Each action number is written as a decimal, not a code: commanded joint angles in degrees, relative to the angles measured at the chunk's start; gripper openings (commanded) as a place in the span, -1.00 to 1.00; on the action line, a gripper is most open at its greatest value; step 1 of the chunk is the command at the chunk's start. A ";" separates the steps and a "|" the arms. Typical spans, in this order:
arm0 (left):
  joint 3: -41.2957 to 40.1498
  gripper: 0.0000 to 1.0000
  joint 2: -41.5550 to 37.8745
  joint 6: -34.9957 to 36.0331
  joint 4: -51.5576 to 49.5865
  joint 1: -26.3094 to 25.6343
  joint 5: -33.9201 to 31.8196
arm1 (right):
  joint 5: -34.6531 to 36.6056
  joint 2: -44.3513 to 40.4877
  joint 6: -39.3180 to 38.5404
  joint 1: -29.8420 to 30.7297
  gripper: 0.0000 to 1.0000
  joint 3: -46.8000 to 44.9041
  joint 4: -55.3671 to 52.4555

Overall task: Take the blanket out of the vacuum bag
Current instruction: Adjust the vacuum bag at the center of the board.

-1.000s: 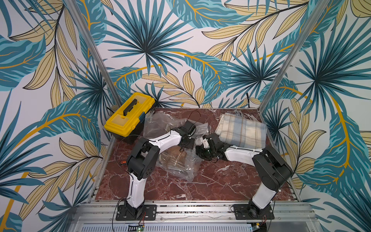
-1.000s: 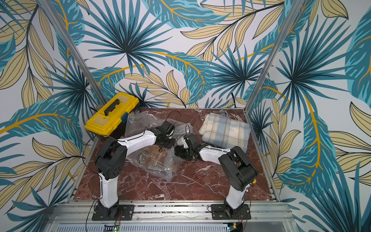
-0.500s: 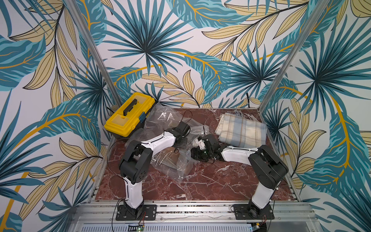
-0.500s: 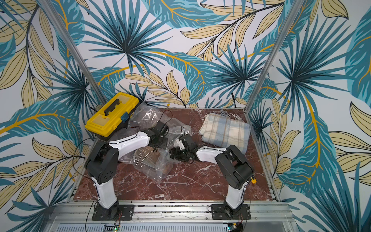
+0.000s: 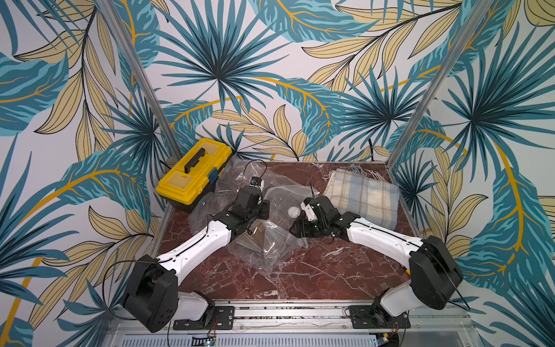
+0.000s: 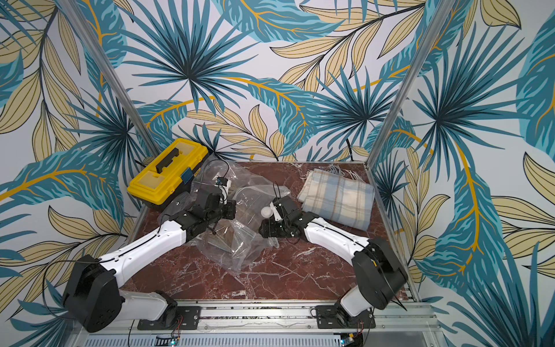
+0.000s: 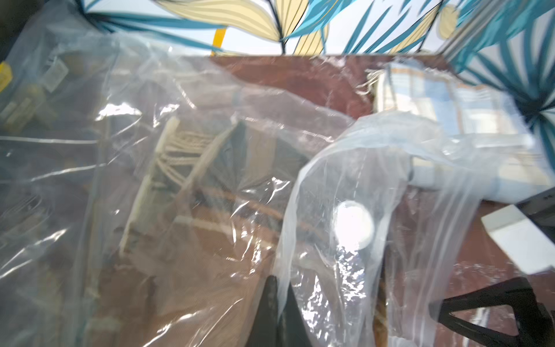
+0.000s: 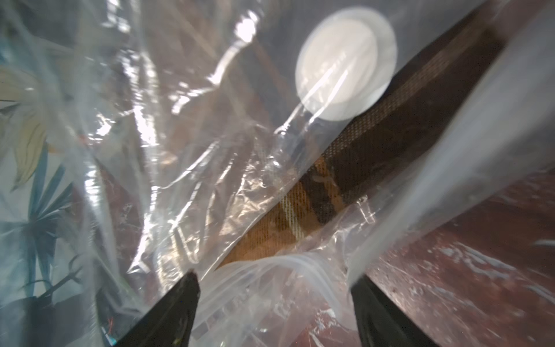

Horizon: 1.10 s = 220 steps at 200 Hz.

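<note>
We judge the job well short of done. The brown plaid blanket is still inside the clear vacuum bag, showing through the film as a dark folded edge just ahead of our right gripper and beyond our left gripper. The left jaws are pressed together on a fold of the bag's film, which rises from their tips and drapes over toward the white round valve. The right jaws stand wide apart. The ribbed zip edge of the bag's mouth lies between them, but they have not closed on it, and the valve sits farther ahead, past the blanket's edge. Whether the mouth is fully unzipped we cannot tell, because the film is crumpled and blurred. A pale checked blanket lies folded on the marble table outside any bag, behind the right gripper and close to it, and a yellow toolbox stands behind the left one. What remains, as we read it, is for the right jaws to reach the brown cloth, grip it and draw it clear while the left pinch holds the bag back.
</note>
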 commanded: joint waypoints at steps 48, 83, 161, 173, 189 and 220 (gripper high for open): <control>-1.12 -1.00 -2.40 1.87 8.87 -2.53 17.48 | 6.31 -7.28 -1.24 0.33 0.66 5.14 -11.68; -0.93 -1.00 -7.54 4.52 10.89 -7.59 14.38 | 2.95 -5.69 6.45 0.42 0.52 -2.46 -0.32; -1.53 -1.00 -10.62 3.07 10.38 -8.42 15.48 | 3.25 5.44 14.16 0.36 0.19 -11.45 23.49; -2.56 -1.00 -10.45 2.47 11.13 -8.67 15.40 | 2.58 6.71 14.48 0.42 0.18 -10.94 25.29; -3.51 -1.00 -10.26 1.81 11.52 -8.94 15.30 | 1.30 7.17 14.44 0.42 0.18 -9.78 25.31; -6.23 -1.00 -10.28 0.62 13.32 -9.55 14.52 | 5.02 5.81 12.13 0.35 0.18 -7.17 18.47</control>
